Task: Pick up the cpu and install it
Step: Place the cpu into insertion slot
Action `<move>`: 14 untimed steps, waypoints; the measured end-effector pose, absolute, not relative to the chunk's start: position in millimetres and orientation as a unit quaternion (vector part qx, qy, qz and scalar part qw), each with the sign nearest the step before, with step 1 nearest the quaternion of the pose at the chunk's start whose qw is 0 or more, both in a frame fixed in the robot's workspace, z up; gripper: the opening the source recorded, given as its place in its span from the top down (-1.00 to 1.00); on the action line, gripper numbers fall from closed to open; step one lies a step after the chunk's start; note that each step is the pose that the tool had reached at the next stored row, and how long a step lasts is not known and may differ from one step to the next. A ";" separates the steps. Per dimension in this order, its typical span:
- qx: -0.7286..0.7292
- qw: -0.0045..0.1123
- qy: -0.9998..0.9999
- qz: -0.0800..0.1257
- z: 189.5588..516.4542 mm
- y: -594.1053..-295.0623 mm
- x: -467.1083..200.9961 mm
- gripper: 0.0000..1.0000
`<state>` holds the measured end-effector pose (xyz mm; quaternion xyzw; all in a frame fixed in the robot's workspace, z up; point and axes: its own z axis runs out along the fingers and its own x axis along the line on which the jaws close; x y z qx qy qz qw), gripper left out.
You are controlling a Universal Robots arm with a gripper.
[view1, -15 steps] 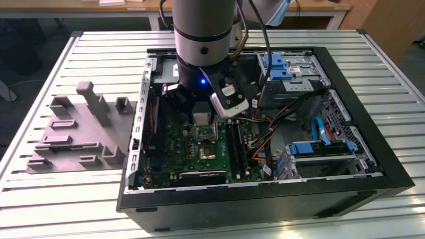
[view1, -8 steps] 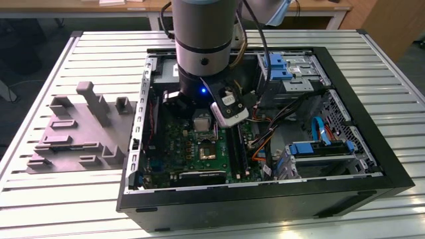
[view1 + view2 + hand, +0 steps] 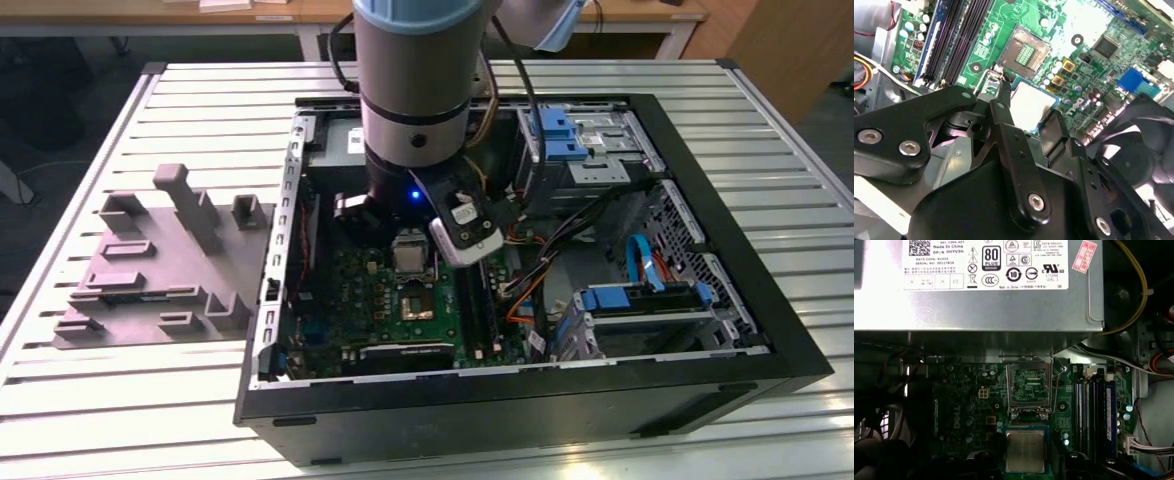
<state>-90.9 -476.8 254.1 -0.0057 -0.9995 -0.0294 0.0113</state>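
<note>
So that the cpu (image 3: pixel 1034 100) hangs level for seating, I judge, my gripper (image 3: pixel 1028 106) pinches its edges, near the open socket (image 3: pixel 1026 50).

I see a bench (image 3: pixel 801 200) with an open black computer case (image 3: pixel 534 410) on it. A grey tray (image 3: pixel 147 270) with tall posts sits beside the case, on the exterior view's left. Inside lie a green board (image 3: pixel 999 20) and a silver power box (image 3: pixel 979 305).
</note>
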 end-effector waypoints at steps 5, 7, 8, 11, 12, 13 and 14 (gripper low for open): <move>-0.006 0.011 -0.999 -0.029 249.0 -477.9 -90.4 0.06; -0.006 0.011 -0.999 -0.029 249.0 -477.9 -90.4 0.06; -0.006 0.011 -0.999 -0.029 249.0 -477.9 -90.4 0.06; -0.006 0.011 -0.999 -0.029 248.8 -477.9 -90.4 0.06; -0.006 0.011 -0.999 -0.029 248.8 -477.9 -90.4 0.06; -0.006 0.011 -0.999 -0.029 248.8 -477.9 -90.4 0.06; -0.006 0.011 -0.999 -0.029 248.8 -477.9 -90.4 0.06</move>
